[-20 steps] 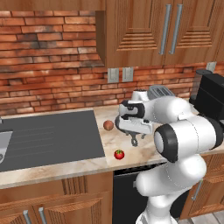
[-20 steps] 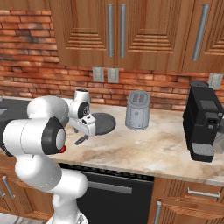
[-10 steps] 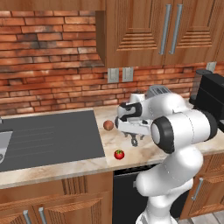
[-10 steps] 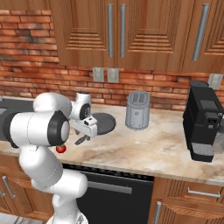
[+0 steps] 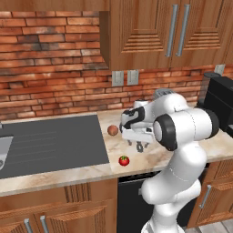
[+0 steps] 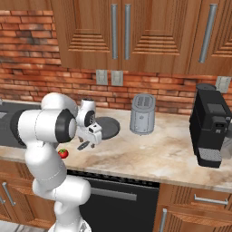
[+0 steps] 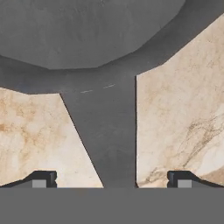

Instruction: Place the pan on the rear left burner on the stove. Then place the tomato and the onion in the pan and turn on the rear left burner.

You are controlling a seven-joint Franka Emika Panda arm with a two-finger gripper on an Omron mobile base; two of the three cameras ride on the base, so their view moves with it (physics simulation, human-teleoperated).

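The grey pan (image 6: pixel 108 127) lies on the marble counter, and in the hand view its bowl (image 7: pixel 87 30) is at the top. Its dark handle (image 7: pixel 107 131) runs straight down between my fingertips (image 7: pixel 40 179). My gripper (image 7: pixel 109 179) is open and straddles the handle's end, gripping nothing. It hangs low over the counter (image 5: pixel 140 146) (image 6: pixel 86 144). The brown onion (image 5: pixel 112 130) sits just left of the hand. The red tomato (image 5: pixel 124 160) (image 6: pixel 63 153) lies nearer the counter's front edge. The stove is out of view.
A dark grey sink counter (image 5: pixel 50 141) stretches to the left. A metal toaster (image 6: pixel 142 114) stands right of the pan, and a black coffee machine (image 6: pixel 210 127) stands further right. Brick wall and wooden cabinets close the back.
The elbow has swung over and the hand has sunk a little lower over the pan's handle. The jaws have stayed open, and the pan, onion and tomato have not moved.
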